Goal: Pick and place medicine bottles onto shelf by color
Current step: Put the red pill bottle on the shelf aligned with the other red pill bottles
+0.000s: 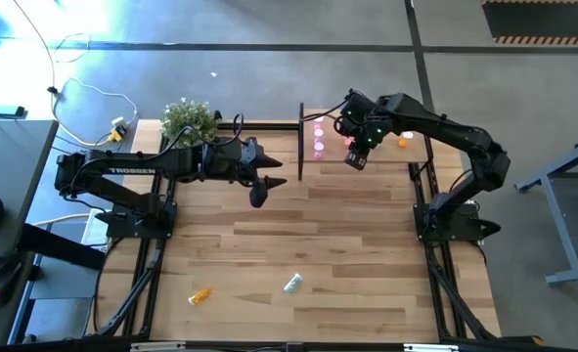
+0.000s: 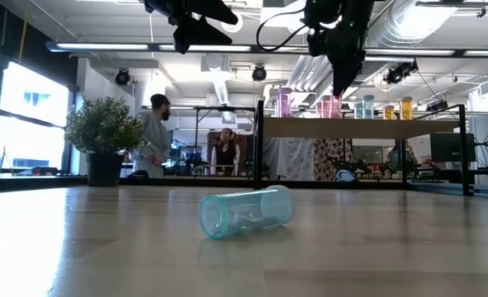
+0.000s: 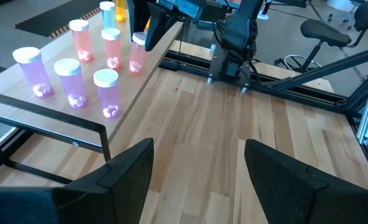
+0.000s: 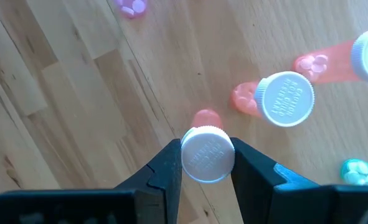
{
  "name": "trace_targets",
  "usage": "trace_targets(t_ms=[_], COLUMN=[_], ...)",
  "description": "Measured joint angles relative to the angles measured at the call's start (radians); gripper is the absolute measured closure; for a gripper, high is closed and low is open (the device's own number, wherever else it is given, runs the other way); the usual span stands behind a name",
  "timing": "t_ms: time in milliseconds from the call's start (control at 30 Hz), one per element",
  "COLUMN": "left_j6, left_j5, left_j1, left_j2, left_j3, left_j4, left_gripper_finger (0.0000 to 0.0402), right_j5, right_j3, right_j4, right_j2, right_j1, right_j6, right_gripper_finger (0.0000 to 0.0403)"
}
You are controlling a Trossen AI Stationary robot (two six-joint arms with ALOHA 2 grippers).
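The shelf (image 1: 391, 152) stands at the table's far side. Pink and red-pink bottles (image 3: 71, 81) stand on it, with pale green and orange ones further along (image 2: 388, 107). My right gripper (image 4: 207, 163) points down over the shelf's near part, shut on a red-pink bottle (image 3: 137, 55). My left gripper (image 3: 199, 168) hovers open above the table, left of the shelf, with nothing between its fingers. A pale green bottle (image 2: 245, 212) and an orange bottle (image 1: 200, 294) lie on their sides near the table's front. My right gripper pinches the red-pink bottle's white cap (image 4: 207, 154) between its two fingers, one on each side. The fingers come from above, pointing steeply down. The bottle hangs upright below them, close to the shelf's near edge; whether its bottom (image 4: 203, 118) touches the board I cannot tell.
A potted plant (image 1: 189, 119) stands at the table's far left, behind my left arm. The shelf's dark upright end panel (image 1: 300, 142) faces my left gripper. Capped bottles (image 4: 286, 98) stand close beside the held one. People are in the room beyond the table (image 2: 154, 136).
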Motion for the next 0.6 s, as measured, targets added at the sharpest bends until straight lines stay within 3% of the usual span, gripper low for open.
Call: trace_targets(t_ms=[200, 600], left_j6=[0.000, 0.000], left_j5=[0.000, 0.000], left_j1=[0.000, 0.000], left_j2=[0.000, 0.000], left_j3=[0.000, 0.000], left_j4=[0.000, 0.000], left_gripper_finger=[0.0161, 0.0161], right_j5=[-0.007, -0.006], right_j3=[0.000, 0.000], right_j4=[0.000, 0.024], right_j2=[0.000, 0.000], right_j1=[0.000, 0.000], right_j6=[-0.010, -0.015], right_gripper_finger=[0.0297, 0.0242])
